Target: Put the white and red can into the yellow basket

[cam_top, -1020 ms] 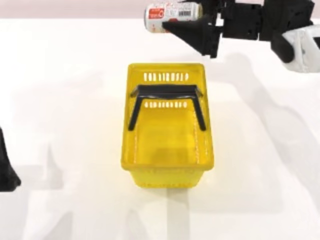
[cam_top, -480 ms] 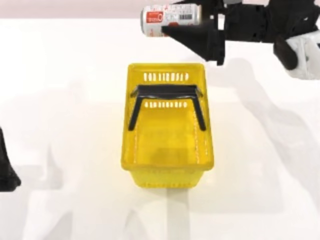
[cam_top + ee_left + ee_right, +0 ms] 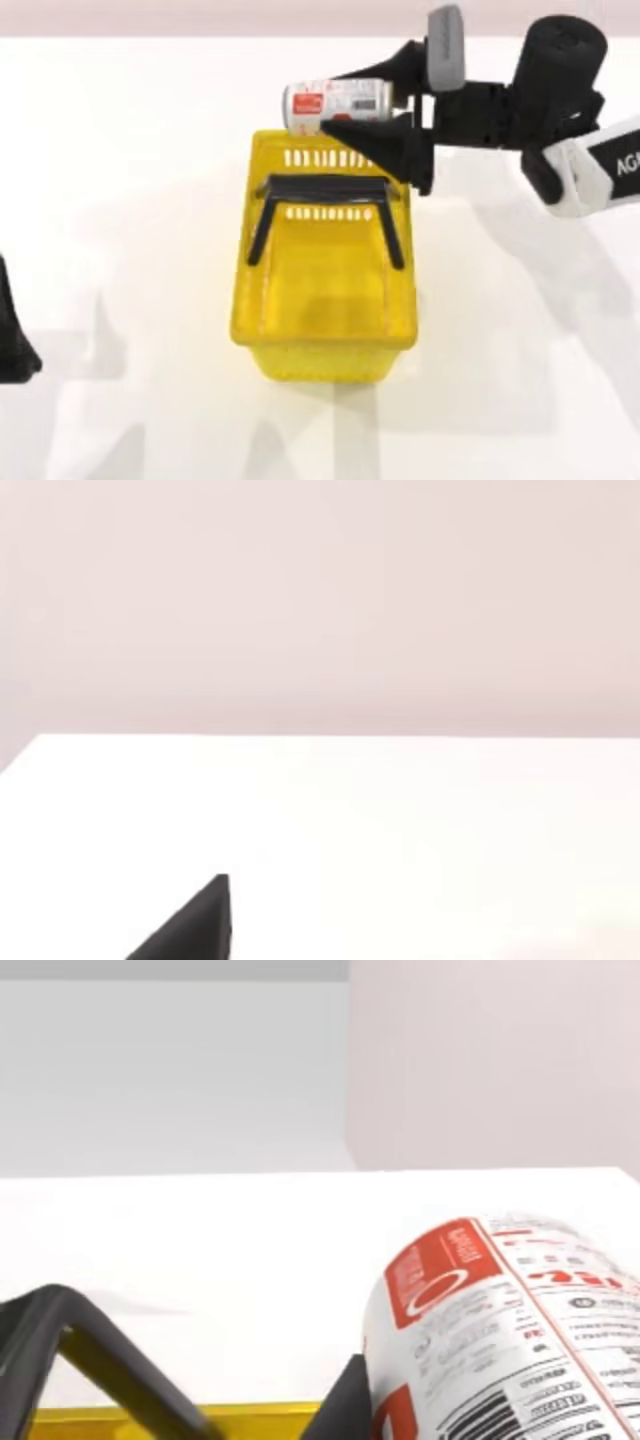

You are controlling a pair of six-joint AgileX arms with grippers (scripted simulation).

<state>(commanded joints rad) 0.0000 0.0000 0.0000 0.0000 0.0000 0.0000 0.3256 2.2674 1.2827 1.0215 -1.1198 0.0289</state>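
Over the yellow basket's far rim, the right hand, gripping the white and red can, has moved closer; release looks near.

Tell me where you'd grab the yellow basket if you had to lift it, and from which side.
Probably the black handle: it stands raised as a straight crossbar over the far half of the yellow basket. Come down from above, claw closing across the bar near its middle. The slotted walls look too wide to pinch.

The right claw reaches leftward with fingers clamped, while the left arm sits parked at the table's left edge.
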